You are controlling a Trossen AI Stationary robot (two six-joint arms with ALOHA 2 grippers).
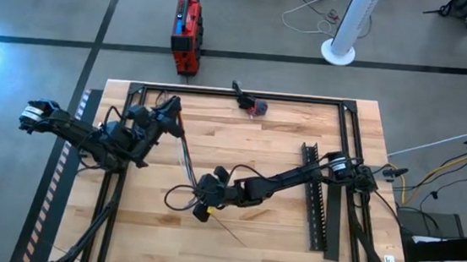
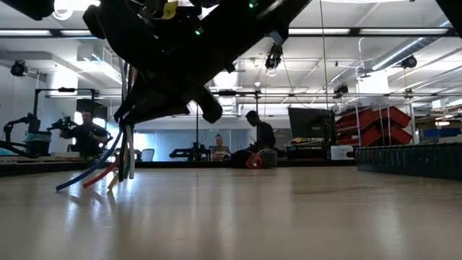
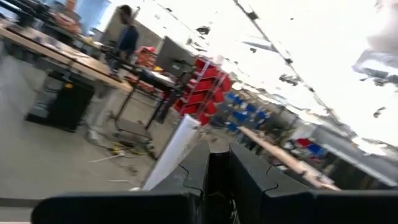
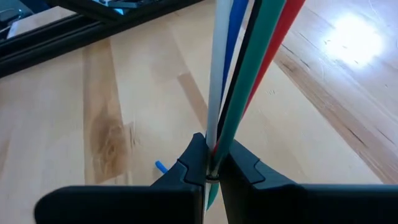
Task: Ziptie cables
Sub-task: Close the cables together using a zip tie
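Both grippers — left gripper (image 1: 175, 106) and right gripper (image 1: 202, 207) — pinch the cables (image 4: 239, 68) taut between them; you must next open the right gripper and let go of the cables with it.

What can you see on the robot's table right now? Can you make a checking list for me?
Surface: wooden table with a black frame around its edge.
Job's things: the cables, white, blue, black, green and red, stretched between both grippers; loose ends hang to the table in the low view.
Clutter: long black toothed strip lying on the right side; small dark and red thing at the far edge.
Grippers: left gripper shut, raised at the upper left; right gripper shut on the cables near the table's middle.
Cables: the arms' own black wires, and others on the floor.
Surroundings: red case and white post on the floor; people seated at far benches.
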